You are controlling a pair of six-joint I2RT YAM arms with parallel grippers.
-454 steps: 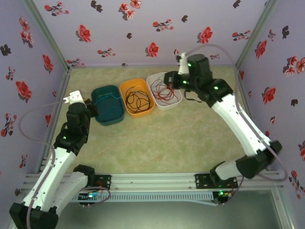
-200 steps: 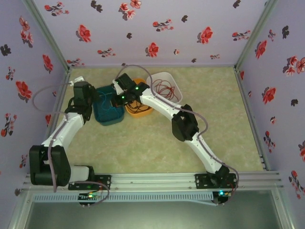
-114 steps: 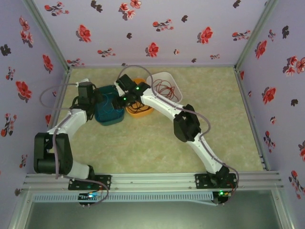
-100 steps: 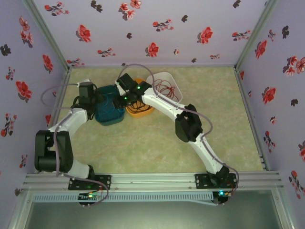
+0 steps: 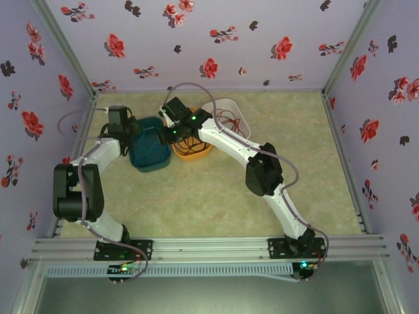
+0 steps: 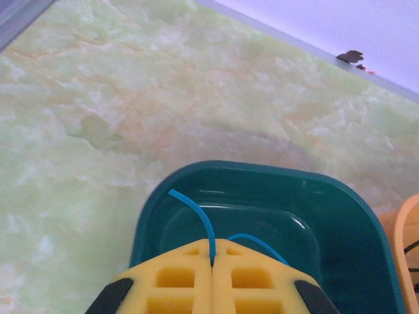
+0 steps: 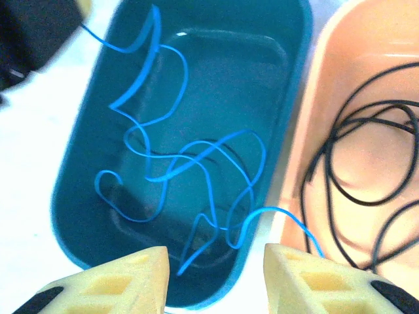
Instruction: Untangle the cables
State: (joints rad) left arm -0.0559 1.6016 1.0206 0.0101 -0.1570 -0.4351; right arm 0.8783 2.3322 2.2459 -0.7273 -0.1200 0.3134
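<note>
Both wrists have moved well downward; left gripper [image 6: 213,254] clenches the blue cable [image 6: 198,210] over the teal tub [image 7: 298,59], the grasped end hidden; right gripper [image 7: 215,261] hangs released.

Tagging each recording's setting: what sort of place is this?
Likely a lab robot enclosure, not a home: flower-printed walls box in a green marbled tabletop, with an aluminium rail along its near edge.
</note>
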